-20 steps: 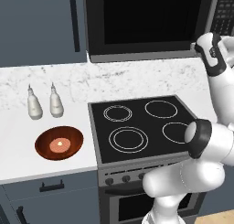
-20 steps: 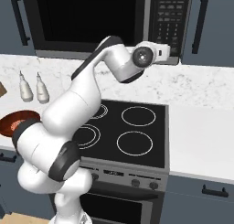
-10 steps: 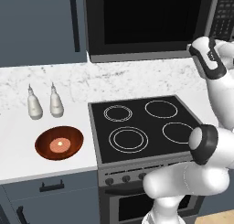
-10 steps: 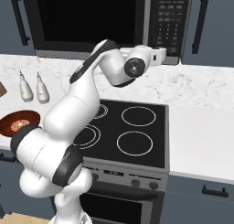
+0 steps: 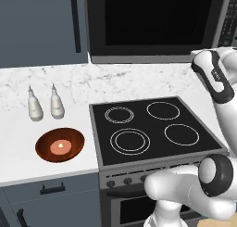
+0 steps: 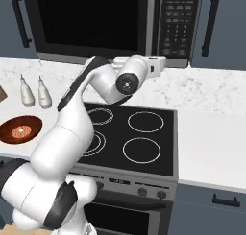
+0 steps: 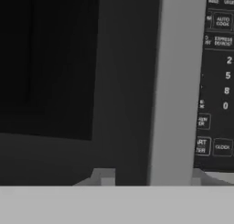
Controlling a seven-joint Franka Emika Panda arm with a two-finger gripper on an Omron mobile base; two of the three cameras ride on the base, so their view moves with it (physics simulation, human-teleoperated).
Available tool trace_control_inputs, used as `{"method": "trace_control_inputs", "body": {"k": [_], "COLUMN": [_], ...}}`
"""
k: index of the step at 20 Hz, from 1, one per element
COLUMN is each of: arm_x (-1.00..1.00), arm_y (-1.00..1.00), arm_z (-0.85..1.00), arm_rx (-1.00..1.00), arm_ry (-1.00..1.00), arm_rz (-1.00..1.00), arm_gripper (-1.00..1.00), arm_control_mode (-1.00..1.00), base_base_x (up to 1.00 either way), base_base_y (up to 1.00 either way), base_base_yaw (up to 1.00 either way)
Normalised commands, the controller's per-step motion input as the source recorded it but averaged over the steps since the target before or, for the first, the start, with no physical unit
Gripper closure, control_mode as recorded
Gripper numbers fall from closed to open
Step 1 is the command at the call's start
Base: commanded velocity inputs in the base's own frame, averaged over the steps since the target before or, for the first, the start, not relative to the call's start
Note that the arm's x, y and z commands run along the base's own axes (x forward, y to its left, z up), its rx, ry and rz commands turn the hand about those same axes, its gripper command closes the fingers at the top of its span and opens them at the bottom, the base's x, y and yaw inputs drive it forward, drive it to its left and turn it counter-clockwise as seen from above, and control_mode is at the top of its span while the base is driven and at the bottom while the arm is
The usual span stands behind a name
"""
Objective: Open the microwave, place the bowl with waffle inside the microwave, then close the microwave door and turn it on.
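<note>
Arm pulled back from the microwave door [image 6: 91, 25]; gripper [image 7: 151, 175] sat partly open astride its grey handle [image 7: 176, 86]; grip unclear.

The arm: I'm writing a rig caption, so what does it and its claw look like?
The arm is glossy white with rounded, tube-like links and dark grey to black joint bands and round joint caps. No cables or markings are legible. The claw shows two small grey finger tips.

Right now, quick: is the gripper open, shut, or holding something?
Gripper: jaws stand apart on either side of the microwave door handle; whether they actually clamp it cannot be told.
</note>
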Motion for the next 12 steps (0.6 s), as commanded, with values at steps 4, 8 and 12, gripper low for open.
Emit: {"method": "trace_control_inputs", "body": {"k": [4,8,12], "arm_x": [-0.97,-1.0,-1.0], "arm_y": [1.0,1.0,1.0], "arm_z": [0.41,0.47,0.49], "arm_rx": [0.0,-0.02,-0.05], "arm_ry": [0.0,0.11,0.18], "arm_rz": [0.0,0.0,0.0], "arm_gripper": [1.0,1.0,1.0], "arm_control_mode": [-1.0,-1.0,-1.0], "base_base_x": [0.0,0.0,0.0], "base_base_y": [0.0,0.0,0.0], "base_base_yaw": [0.0,0.0,0.0]}}
